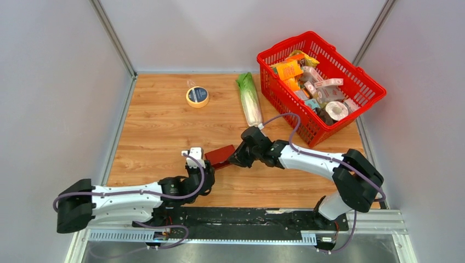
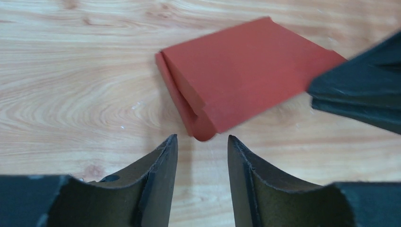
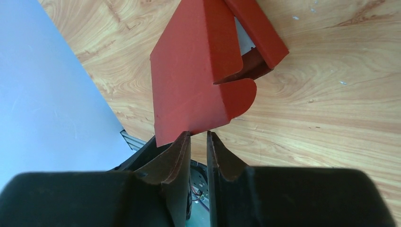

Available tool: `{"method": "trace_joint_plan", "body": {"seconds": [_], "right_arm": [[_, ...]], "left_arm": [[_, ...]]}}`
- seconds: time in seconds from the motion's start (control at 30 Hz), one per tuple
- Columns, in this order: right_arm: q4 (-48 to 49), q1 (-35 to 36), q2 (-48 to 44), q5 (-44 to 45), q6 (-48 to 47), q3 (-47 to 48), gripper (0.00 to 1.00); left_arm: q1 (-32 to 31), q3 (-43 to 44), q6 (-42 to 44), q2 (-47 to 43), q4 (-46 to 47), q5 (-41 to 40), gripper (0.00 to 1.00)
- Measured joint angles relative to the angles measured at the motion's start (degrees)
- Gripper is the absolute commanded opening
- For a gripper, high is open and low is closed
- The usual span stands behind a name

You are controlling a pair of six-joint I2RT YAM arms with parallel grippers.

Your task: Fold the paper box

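The paper box [image 1: 221,155] is a dark-red, partly folded sheet of card near the table's front middle, between my two grippers. In the left wrist view the paper box [image 2: 246,71] is tilted, and its rounded flap ends just ahead of my left gripper [image 2: 202,138]. That gripper is open, with only bare wood between its fingers. My right gripper [image 3: 198,133] has its jaws nearly together on the near edge of the paper box [image 3: 194,80], whose flaps stand up off the wood. From above, the left gripper [image 1: 208,162] and the right gripper [image 1: 234,159] flank the box.
A red mesh basket [image 1: 282,45] full of packets stands at the back right. A bagged green vegetable [image 1: 249,99] lies left of it, and a roll of tape [image 1: 197,97] sits at the back, left of centre. Grey walls close in both sides.
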Motion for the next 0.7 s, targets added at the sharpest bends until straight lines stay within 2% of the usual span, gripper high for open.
{"method": "trace_joint_plan", "body": {"seconds": [0.2, 0.33, 0.5, 0.7], "right_arm": [[1.5, 0.0, 1.2, 0.0, -1.9, -0.5, 0.21], [2.3, 0.0, 2.8, -0.2, -3.6, -0.9, 0.23], [2.8, 0.0, 4.1, -0.5, -6.4, -1.2, 0.25], [4.0, -0.1, 4.1, -0.5, -10.1, -1.2, 0.28]], "left_arm": [[0.0, 0.3, 7.7, -12.8, -4.1, 10.5, 0.46], [2.1, 6.0, 12.6, -17.2, -9.2, 16.7, 0.49], [12.1, 13.4, 15.6, -13.8, -8.4, 23.5, 0.43], [20.8, 12.0, 16.8, -2.1, -0.4, 32.5, 0.34]]}}
